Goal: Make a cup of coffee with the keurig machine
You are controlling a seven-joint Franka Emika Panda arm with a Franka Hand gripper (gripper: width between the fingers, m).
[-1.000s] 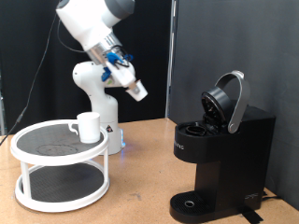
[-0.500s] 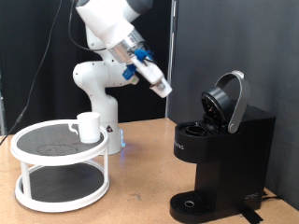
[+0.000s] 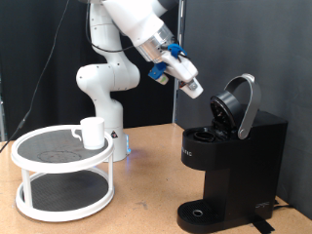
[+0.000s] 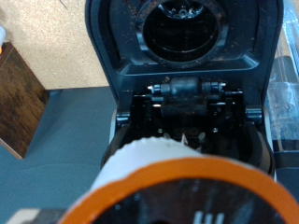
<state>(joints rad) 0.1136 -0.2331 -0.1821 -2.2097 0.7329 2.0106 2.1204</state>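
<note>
The black keurig machine [image 3: 229, 166] stands at the exterior view's right with its lid [image 3: 239, 105] hinged up and the pod chamber [image 3: 203, 135] open. My gripper [image 3: 194, 88] is in the air just left of the raised lid, above the chamber, shut on a small white coffee pod [image 3: 195, 89]. In the wrist view the pod [image 4: 187, 187], white with an orange rim and dark top, fills the foreground, with the open chamber [image 4: 187, 103] and lid [image 4: 182, 28] beyond it. The white cup [image 3: 93, 132] stands on a round rack at the left, far from the gripper.
The white two-tier round rack [image 3: 58, 166] with dark mesh shelves sits at the exterior view's left. The arm's white base [image 3: 102, 107] stands behind it. The machine's round drip tray [image 3: 202, 213] holds nothing. A black curtain hangs behind the wooden table.
My gripper has swung to the exterior view's right with the pod, from above the arm's base to just beside the machine's raised lid. The cup and machine have not moved.
</note>
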